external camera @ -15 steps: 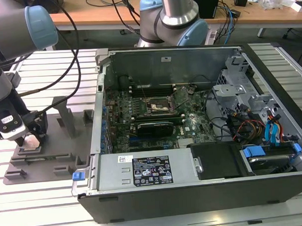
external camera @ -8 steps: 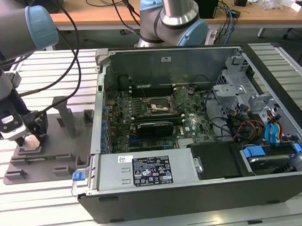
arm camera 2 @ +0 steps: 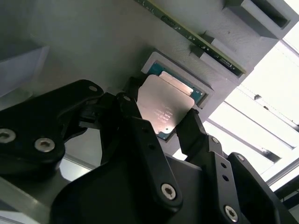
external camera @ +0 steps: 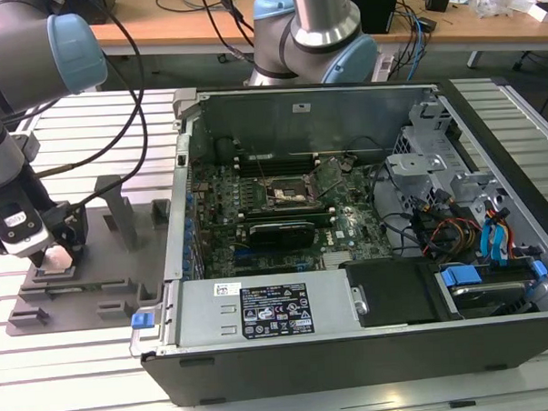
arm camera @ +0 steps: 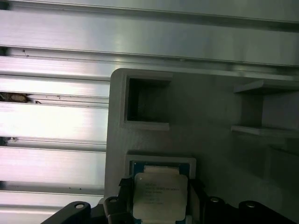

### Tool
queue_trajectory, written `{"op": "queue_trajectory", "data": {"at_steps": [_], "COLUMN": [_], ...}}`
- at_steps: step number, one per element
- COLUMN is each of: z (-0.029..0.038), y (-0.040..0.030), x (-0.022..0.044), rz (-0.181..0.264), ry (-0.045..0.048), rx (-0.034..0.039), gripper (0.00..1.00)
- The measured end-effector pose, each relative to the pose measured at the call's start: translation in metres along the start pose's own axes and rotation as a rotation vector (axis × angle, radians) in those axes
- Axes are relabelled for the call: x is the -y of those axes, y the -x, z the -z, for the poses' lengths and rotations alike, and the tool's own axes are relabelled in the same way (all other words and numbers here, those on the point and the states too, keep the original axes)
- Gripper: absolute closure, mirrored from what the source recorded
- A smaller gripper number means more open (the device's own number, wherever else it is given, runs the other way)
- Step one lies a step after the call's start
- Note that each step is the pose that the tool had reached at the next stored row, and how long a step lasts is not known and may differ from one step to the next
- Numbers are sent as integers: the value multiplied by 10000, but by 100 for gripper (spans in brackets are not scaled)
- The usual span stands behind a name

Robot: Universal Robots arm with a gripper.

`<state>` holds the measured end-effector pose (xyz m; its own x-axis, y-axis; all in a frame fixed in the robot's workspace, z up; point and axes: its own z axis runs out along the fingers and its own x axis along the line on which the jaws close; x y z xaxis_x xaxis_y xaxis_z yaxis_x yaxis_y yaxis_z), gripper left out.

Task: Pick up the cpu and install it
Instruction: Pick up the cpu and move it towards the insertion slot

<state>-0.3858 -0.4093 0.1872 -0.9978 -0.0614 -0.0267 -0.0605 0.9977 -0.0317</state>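
Observation:
The cpu (arm camera 2: 164,106) is a flat silver square, lying in its recess in the grey fixture tray (arm camera 2: 93,42). My gripper (arm camera 2: 161,119) is shut on it, one black finger (arm camera 2: 132,109) pressing each of two opposite edges. In the first wrist view the cpu (arm camera: 160,195) sits between the fingers, still in the grey recess (arm camera: 161,164) of the tray (arm camera: 210,116). The exterior view has my gripper (external camera: 56,260) low over the tray (external camera: 105,286) at that view's left. The motherboard socket (external camera: 287,194) lies open inside the computer case.
The open computer case (external camera: 352,334) lies on the slotted aluminium table (external camera: 81,378), to the exterior view's right of the tray. The case wall (external camera: 176,219) rises between tray and socket. The arm's base (external camera: 316,31) and cables stand behind. Upright tray posts (external camera: 119,208) stand near the gripper.

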Motion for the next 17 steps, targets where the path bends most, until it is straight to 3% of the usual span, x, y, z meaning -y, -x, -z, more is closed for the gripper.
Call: {"op": "queue_trajectory", "data": {"at_steps": [14,17], "z": [-7,39], "y": [0,2], "x": [0,1], "rz": [0,1], "ry": [-3,-3], "rx": [0,2], "gripper": [45,45]}}
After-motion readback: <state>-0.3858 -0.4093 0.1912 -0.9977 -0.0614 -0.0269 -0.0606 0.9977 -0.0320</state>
